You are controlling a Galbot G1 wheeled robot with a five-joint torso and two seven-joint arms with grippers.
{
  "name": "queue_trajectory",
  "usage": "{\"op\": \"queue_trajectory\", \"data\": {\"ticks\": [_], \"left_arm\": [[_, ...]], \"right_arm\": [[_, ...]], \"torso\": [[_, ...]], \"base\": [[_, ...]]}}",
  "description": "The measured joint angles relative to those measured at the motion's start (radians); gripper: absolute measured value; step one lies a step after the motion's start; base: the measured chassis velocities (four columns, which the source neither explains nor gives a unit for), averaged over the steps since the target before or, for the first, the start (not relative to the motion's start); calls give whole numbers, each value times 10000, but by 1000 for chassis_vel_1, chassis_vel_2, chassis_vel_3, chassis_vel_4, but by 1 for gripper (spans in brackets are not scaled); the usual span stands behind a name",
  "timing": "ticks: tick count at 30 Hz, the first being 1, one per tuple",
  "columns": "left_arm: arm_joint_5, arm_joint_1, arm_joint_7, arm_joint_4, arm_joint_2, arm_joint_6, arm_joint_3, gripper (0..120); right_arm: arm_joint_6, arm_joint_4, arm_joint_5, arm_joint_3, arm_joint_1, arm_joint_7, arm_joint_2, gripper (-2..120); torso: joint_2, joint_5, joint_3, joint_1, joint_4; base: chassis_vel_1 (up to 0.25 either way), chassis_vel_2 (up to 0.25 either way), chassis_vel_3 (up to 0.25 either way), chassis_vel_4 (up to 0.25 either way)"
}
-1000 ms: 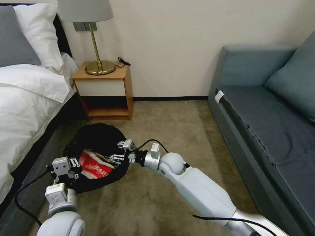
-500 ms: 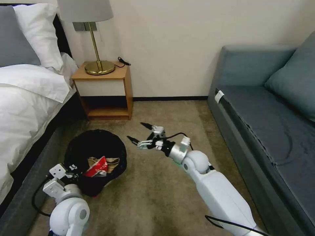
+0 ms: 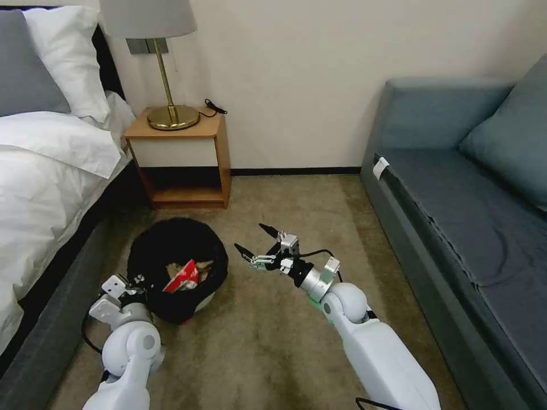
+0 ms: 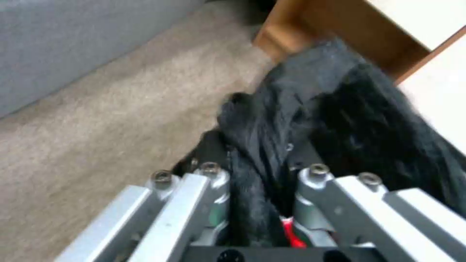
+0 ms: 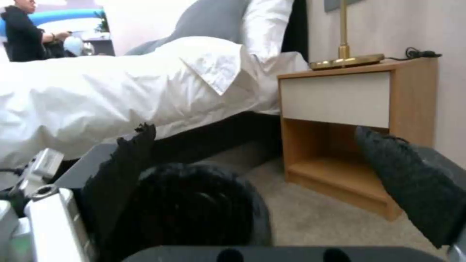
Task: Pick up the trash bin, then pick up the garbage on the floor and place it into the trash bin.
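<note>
Head view shows beige carpet [image 3: 296, 353] between a white bed [image 3: 40, 188] and blue-grey sofa [image 3: 456, 228], where the round trash bin [image 3: 176, 250], its crinkled black liner clenched by the left claw [image 3: 137, 283], holds a red-and-white wrapper [image 3: 182, 276] while the right claw [image 3: 255, 246] hovers beside it, released.

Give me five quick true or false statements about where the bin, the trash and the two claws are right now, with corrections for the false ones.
1. The left claw is shut on the rim of the trash bin. True.
2. The right claw holds a wrapper. False: it is open and empty, above the carpet beside the bin.
3. A red-and-white wrapper lies inside the bin. True.
4. The bin stands on the nightstand. False: it is down near the carpet, in front of the nightstand.
5. The lamp stands on the sofa. False: it stands on the nightstand.
</note>
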Motion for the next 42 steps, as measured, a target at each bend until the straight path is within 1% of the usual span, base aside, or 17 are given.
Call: {"op": "queue_trajectory", "data": {"ticks": [4, 5, 7, 10, 15, 17, 18, 19, 20, 22, 23, 25, 27, 30, 31, 34, 42], "left_arm": [[-87, 173, 32, 34, 45, 100, -40, 34], [-121, 216, 45, 24, 58, 102, -77, 41], [-149, 253, 47, -20, 68, 104, -95, 45], [-110, 608, 48, -701, 141, 161, -88, 62], [284, 992, -63, -1536, 193, 340, -51, 75], [882, 1358, 65, -2155, 324, 376, -48, 84], [1054, 1486, 211, -2363, 384, 334, -62, 88], [1054, 1486, 211, -2363, 384, 334, -62, 88], [1451, 1683, 493, -2674, 514, 205, -118, 93], [2516, 1893, 1057, -2937, 752, -187, -245, 99], [2516, 1893, 1057, -2937, 752, -187, -245, 99], [3549, 2025, 1556, -3062, 1025, -621, -276, 100], [3723, 2049, 1664, -3117, 1115, -704, -231, 100], [4376, 1939, 2185, -3085, 1239, -1062, 142, 100], [4376, 1939, 2185, -3085, 1239, -1062, 142, 100], [4673, 1715, 2846, -2737, 1182, -1468, 494, 100], [4626, 1665, 3028, -2643, 1165, -1561, 561, 100]], "right_arm": [[39, -22, -14, 44, -70, 17, 14, 100], [49, -22, -17, 66, -114, 20, 19, 100], [53, -19, -19, 79, -143, 21, 20, 100], [228, 41, -27, 101, -296, 544, 26, 100], [356, 56, -75, 106, -381, 1347, 85, 100], [221, 75, -784, 63, -396, 3231, 148, 100], [49, 75, -1061, 51, -394, 3824, 175, 100], [49, 75, -1061, 51, -394, 3824, 175, 100], [-315, 46, -1466, 49, -371, 4866, 219, 100], [-689, -28, -1745, 90, -337, 6036, 263, 100], [-689, -28, -1745, 90, -337, 6036, 263, 100], [-996, -30, -1639, 199, -386, 6795, 292, 100], [-1064, -5, -1553, 248, -428, 6935, 291, 100], [-1131, 185, -1295, 521, -634, 7133, 276, 100], [-1131, 185, -1295, 521, -634, 7133, 276, 100], [-1059, 314, -935, 826, -851, 6854, 376, 100], [-804, 313, -758, 1051, -911, 6542, 667, 100]], "torso": [[0, -2, 0, 0, 1], [0, -1, 0, 0, 0], [0, -2, 0, 0, -1], [0, -1, -1, 0, -1], [0, -1, 0, 0, -2], [0, -2, -1, 0, -1], [0, -1, -1, 0, -1], [0, -1, -1, 0, -1], [0, 0, 0, 0, 0], [0, 0, -1, 0, 0], [0, 0, -1, 0, 0], [0, -2, -1, 0, 0], [0, -1, 0, 0, 0], [0, -1, 0, 0, -1], [0, -1, 0, 0, -1], [0, -3, 0, 0, -4], [0, -1, 0, 0, 0]], "base": [[0, 0, 0, 0], [0, 0, 0, 0], [0, 0, 0, 0], [0, 0, 0, 0], [0, 0, 0, 0], [0, 0, 0, 0], [0, 0, 0, 0], [0, 0, 0, 0], [0, 0, 0, 0], [0, 0, 0, 0], [0, 0, 0, 0], [0, 0, 0, 0], [0, 0, 0, 0], [0, 0, 0, 0], [0, 0, 0, 0], [0, 0, 0, 0], [0, 0, 0, 0]]}}
